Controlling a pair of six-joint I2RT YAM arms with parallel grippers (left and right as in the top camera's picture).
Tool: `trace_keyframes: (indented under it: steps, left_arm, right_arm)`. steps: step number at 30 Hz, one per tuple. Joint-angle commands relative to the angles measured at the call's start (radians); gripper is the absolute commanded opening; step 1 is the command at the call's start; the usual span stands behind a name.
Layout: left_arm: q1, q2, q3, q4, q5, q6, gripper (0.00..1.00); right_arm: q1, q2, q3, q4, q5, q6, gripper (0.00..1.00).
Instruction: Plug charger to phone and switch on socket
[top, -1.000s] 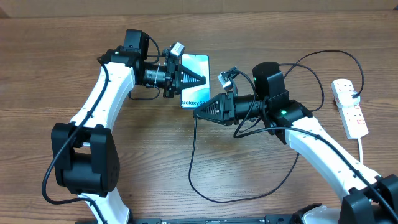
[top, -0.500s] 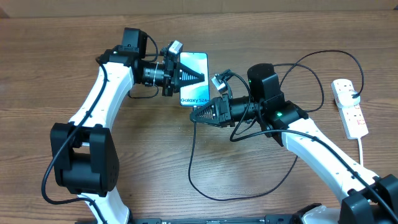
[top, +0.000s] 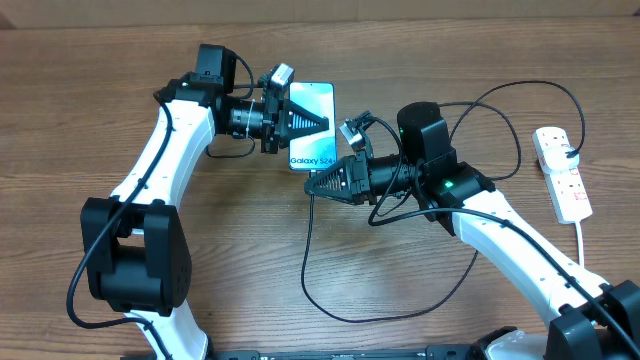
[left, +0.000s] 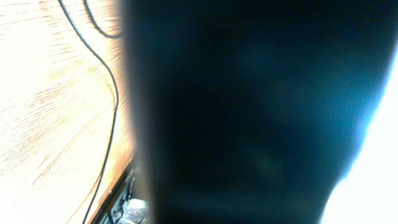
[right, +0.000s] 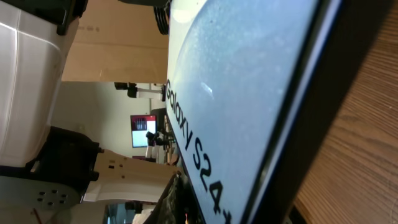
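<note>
The phone is held off the wooden table, its blue-and-white screen with the Galaxy lettering facing up. My left gripper is shut on it from the left, black fingers across the screen. My right gripper is shut on the tip of the charger and sits right at the phone's bottom edge. The thin black cable hangs from it and loops over the table. In the right wrist view the phone fills the frame very close. The phone's dark back blocks the left wrist view. The socket lies far right.
A white cord runs from the socket toward the table's front edge. The black cable arcs over the right arm toward the socket. A stretch of cable lies on the wood in front of the phone.
My right gripper moved left toward the phone's bottom edge and shut on the charger tip. The left gripper and phone shifted slightly. Little moved in the last half second.
</note>
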Motion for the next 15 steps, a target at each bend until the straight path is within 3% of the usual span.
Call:
trace_keyframes:
  steps: [1, 15]
  left_arm:
    - [-0.003, -0.007, 0.001, -0.005, 0.112, 0.05, 0.04]
    - [-0.003, -0.007, 0.001, -0.016, 0.135, 0.067, 0.04]
  right_arm:
    - [-0.003, -0.016, 0.019, 0.034, 0.085, 0.011, 0.04]
    - [-0.01, -0.01, 0.019, 0.083, 0.107, 0.029, 0.04]
